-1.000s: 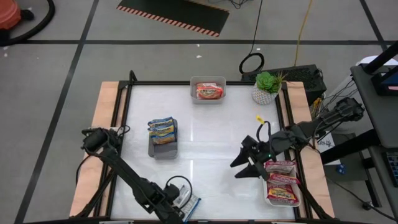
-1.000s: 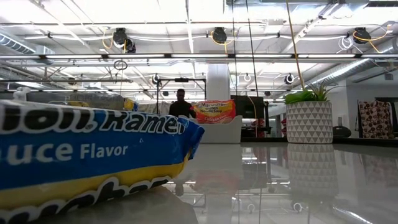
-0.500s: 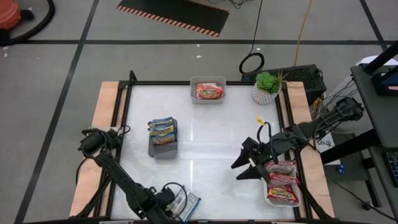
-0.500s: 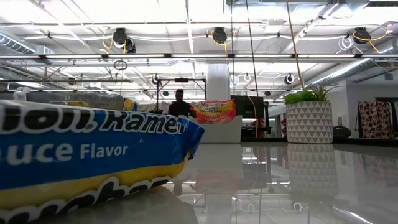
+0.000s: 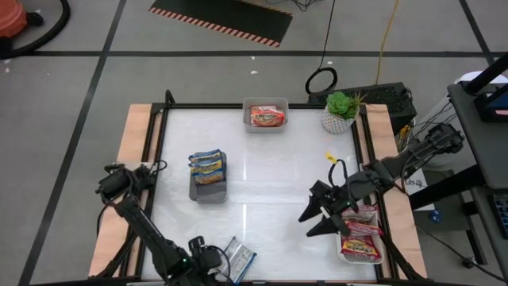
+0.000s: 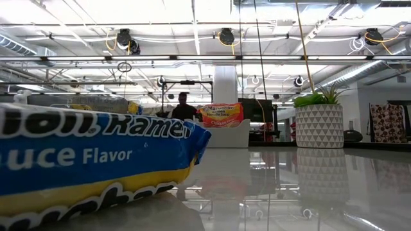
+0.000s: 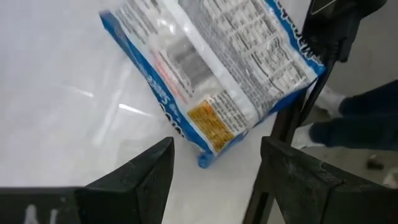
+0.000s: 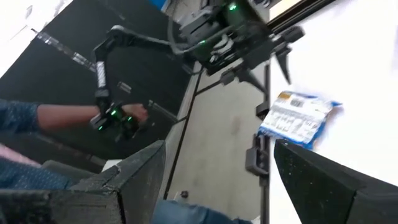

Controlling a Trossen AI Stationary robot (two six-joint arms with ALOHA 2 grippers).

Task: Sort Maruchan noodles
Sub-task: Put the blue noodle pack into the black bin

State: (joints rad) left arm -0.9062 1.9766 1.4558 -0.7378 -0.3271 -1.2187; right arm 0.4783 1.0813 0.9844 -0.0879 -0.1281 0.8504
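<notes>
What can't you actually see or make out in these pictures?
- Left end effector: in the high view it reaches the picture's bottom edge.
- Blue packet: fills the low view's left, hiding the table behind it; its name is cut off.
- Grey tray: blue packets cover its contents.
- Person: far off in the low view, too small.

Noodle packets point(image 5: 238, 256), seemingly mostly trayed

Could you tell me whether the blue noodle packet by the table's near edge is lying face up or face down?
Face down: the blue packet shows its printed back panel.
</notes>
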